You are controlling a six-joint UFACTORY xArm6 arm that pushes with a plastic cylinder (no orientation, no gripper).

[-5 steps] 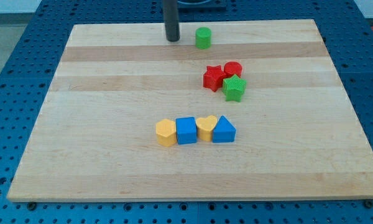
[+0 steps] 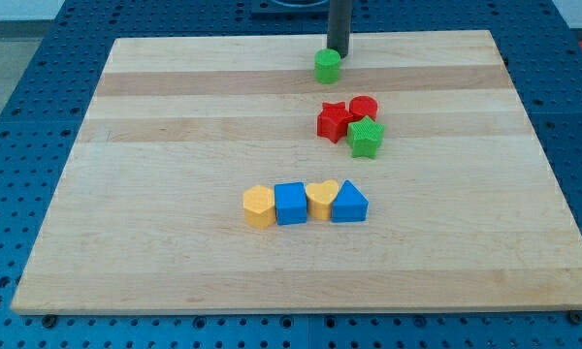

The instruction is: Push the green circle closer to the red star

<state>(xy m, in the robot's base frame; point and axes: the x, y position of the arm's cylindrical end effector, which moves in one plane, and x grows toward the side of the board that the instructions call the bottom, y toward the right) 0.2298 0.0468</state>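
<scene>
The green circle [image 2: 328, 66] sits near the view's top, right of the board's middle. My tip [image 2: 339, 55] stands just behind it, at its upper right, touching or nearly touching. The red star [image 2: 333, 121] lies below the green circle, a short gap apart. A red circle [image 2: 364, 108] and a green star [image 2: 366, 138] press against the red star's right side.
A row of blocks lies lower on the wooden board [image 2: 175, 145]: a yellow hexagon [image 2: 259, 206], a blue square [image 2: 291, 204], a yellow heart [image 2: 321, 199] and a blue triangle [image 2: 350, 203], side by side. Blue pegboard surrounds the board.
My tip has moved from the left of the green circle to behind it at its upper right. The green circle has shifted slightly right and down.
</scene>
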